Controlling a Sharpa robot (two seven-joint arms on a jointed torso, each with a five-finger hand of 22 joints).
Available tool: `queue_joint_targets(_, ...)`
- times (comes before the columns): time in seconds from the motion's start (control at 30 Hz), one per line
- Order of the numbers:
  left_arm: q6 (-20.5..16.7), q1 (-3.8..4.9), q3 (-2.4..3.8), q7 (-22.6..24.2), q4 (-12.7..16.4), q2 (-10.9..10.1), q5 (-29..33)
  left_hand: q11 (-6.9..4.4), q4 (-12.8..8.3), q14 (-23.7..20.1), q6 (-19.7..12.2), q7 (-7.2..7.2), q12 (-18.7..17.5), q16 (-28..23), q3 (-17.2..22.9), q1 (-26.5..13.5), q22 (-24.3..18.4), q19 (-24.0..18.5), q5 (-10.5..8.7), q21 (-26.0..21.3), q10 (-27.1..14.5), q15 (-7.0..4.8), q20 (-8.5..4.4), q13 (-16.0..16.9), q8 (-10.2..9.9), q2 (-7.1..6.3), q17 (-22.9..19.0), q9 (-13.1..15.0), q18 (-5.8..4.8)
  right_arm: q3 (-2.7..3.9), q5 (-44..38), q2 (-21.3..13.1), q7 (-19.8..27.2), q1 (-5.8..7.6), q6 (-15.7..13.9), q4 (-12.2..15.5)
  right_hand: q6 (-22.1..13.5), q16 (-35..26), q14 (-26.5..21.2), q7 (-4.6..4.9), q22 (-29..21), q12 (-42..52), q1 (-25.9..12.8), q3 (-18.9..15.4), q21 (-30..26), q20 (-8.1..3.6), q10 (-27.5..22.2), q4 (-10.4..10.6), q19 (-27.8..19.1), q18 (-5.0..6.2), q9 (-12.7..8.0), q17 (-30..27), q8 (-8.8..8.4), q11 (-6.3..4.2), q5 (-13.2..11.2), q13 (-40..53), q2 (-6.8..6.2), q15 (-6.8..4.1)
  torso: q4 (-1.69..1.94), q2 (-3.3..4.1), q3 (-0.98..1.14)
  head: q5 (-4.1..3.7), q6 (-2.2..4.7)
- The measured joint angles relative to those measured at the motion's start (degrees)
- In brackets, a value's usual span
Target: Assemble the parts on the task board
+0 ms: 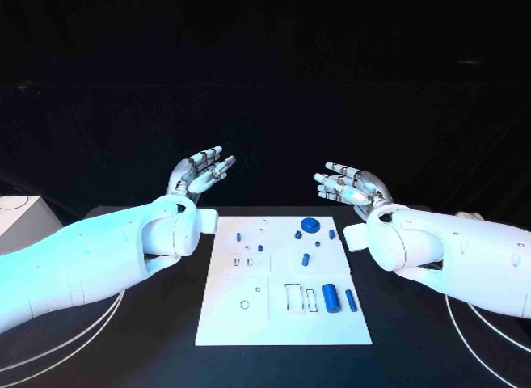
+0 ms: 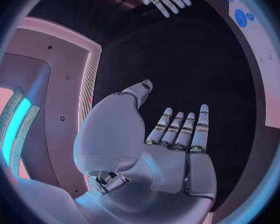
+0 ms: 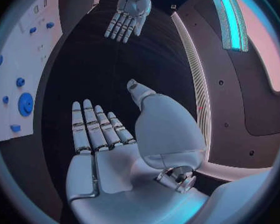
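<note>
The white task board (image 1: 265, 319) lies in the middle of the black table. Small blue parts sit on it: a round disc (image 1: 309, 224) near its far edge, small pegs (image 1: 306, 259) around the centre, and two cylinders (image 1: 331, 297) near the right front. My left hand (image 1: 201, 174) is raised beyond the board's far left corner, fingers spread, holding nothing. My right hand (image 1: 351, 187) is raised beyond the far right corner, likewise empty with fingers apart. The left wrist view shows the open palm (image 2: 177, 154) and the board's edge (image 2: 264, 50); the right wrist view shows its palm (image 3: 109, 154) and the blue disc (image 3: 25, 104).
A white box (image 1: 9, 218) stands at the table's left edge. White cables (image 1: 56, 339) loop on the table by both arms. Slots and recesses (image 1: 293, 296) are cut into the board's front half.
</note>
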Motion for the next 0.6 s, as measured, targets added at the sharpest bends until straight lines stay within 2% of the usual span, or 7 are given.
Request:
queue_joint_targets(0.07, 1.8, 0.48, -0.08, 0.0, -0.9, 0.3, -0.1, 0.40, 0.4, 1.2, 1.0, -0.08, 0.0, 0.4, 0.7, 2.2, 0.1, 0.8, 0.32, 0.3, 1.0, 0.48, 0.34, 0.1, 0.2, -0.16, 0.2, 0.1, 0.01, -0.58, -0.7, 0.1, -1.4, 0.92, 2.2, -0.6, 1.3, 0.5, 2.2, 0.10, 0.1, 0.2, 1.1, 0.3, 0.0, 0.15, 1.6, -0.3, 1.3, 0.89, 0.2, 0.2, 0.38, 0.08, 0.2, 0.1, 0.10, -0.06, 0.00, 0.00, -0.01, 0.01, -0.02)
queue_joint_targets(0.2, 3.8, 0.73, -0.11, 0.0, -1.2, 0.4, -0.3, 0.81, 0.4, 2.8, 1.7, 0.00, 0.2, 0.6, 0.7, 2.7, 0.2, 1.9, 0.40, 0.4, 1.9, 0.83, 0.46, 0.2, 0.2, 0.05, 0.4, 0.2, 0.14, -0.90, -1.9, 0.1, -3.0, 1.63, 4.8, -1.2, 5.3, 1.1, 6.7, 0.36, 0.4, 0.6, 3.1, 1.1, 0.5, 0.31, 6.5, -1.1, 5.5, 1.07, 0.8, 0.7, 1.18, -0.11, 0.3, 0.4, 0.14, -0.50, 0.00, 0.00, -0.03, 0.01, -0.03)
queue_joint_targets(0.27, 5.0, 0.74, -0.12, 0.0, 0.1, -1.2, -0.5, 1.39, 0.7, 7.4, 3.4, 0.09, 0.6, 1.8, 0.4, 2.9, 0.6, 5.5, 0.40, 1.2, 4.2, 0.21, 0.43, 0.4, 0.7, 0.23, 1.1, 0.4, 1.18, -0.96, -6.3, -0.7, -3.2, 1.79, 5.7, -1.8, 7.9, 1.3, 8.7, 0.60, 0.5, 0.6, 4.1, 1.5, 0.9, 0.33, 9.5, -1.6, 7.9, 1.82, 1.1, 0.8, 1.80, -0.39, 0.3, 0.5, 0.12, -0.85, 0.00, 0.15, -0.11, 0.06, -0.83)
queue_joint_targets(0.33, 5.7, 0.74, -0.13, -0.2, 0.8, -2.5, -0.8, 2.05, 1.0, 14.7, 5.8, 0.24, 1.2, 3.5, 0.0, 3.1, 1.2, 10.6, 0.40, 2.4, 9.4, -0.67, 0.39, 0.7, 1.1, 0.44, 2.1, 0.8, 2.73, -0.97, -10.3, -1.5, -3.2, 2.04, 6.0, -2.5, 11.6, 1.8, 11.1, 1.06, 0.7, 0.9, 5.1, 2.2, 1.2, 0.25, 13.0, -2.6, 10.7, 1.81, 1.6, 1.1, 2.49, -0.80, 0.5, 0.7, -0.01, -1.36, 0.04, 0.37, -0.18, 0.06, -1.30)
queue_joint_targets(0.37, 6.0, 0.74, -0.13, -0.3, 1.4, -3.3, -0.9, 2.31, 1.0, 19.2, 8.1, 0.42, 2.0, 4.6, 0.0, 3.1, 1.3, 12.6, 0.40, 3.1, 14.8, -1.03, 0.37, 1.1, 1.7, 0.44, 2.7, 1.2, 3.32, -0.97, -13.1, -1.7, -3.3, 2.27, 6.1, -2.8, 13.2, 1.9, 12.1, 1.28, 0.7, 0.9, 5.4, 2.5, 1.4, 0.18, 14.4, -3.0, 11.8, 2.38, 1.8, 1.2, 2.85, -1.03, 0.5, 0.7, -0.29, -1.59, 0.10, 0.54, -0.21, -0.01, -1.41)
queue_joint_targets(0.43, 6.4, 0.74, -0.14, -0.4, 2.7, -4.2, -1.2, 1.71, 1.1, 25.5, 12.9, 1.09, 3.2, 6.6, 0.3, 3.1, 1.9, 16.7, 0.40, 4.9, 23.1, -2.32, 0.25, 1.5, 2.9, 0.44, 3.8, 1.8, 4.96, -0.97, -17.1, -1.8, -3.4, 2.68, 6.2, -2.9, 16.7, 2.2, 14.3, 1.81, 0.8, 0.9, 6.3, 3.5, 1.6, -0.07, 17.4, -4.0, 14.4, 2.71, 2.2, 1.3, 3.50, -1.56, 0.5, 0.7, -0.60, -2.16, 0.23, 0.89, -0.25, -0.14, -1.53)
queue_joint_targets(0.6, 7.4, 0.81, -0.15, -1.0, 6.7, -6.7, -2.1, 0.05, 0.6, 32.8, 20.4, 2.34, 4.3, 9.6, 1.8, 3.3, 2.6, 22.6, 0.40, 7.7, 30.2, -4.44, -1.01, 1.7, 4.7, 0.17, 6.4, 2.9, 4.97, -0.94, -28.4, -2.1, -4.3, 3.87, 6.3, -2.7, 22.8, 3.1, 18.9, 2.91, 0.9, 0.9, 7.5, 6.6, 2.7, -1.09, 23.2, -5.7, 19.6, 2.71, 2.7, 1.7, 4.51, -2.71, 0.8, 0.7, -1.76, -3.53, 0.74, 1.93, -0.27, -0.71, -1.64)
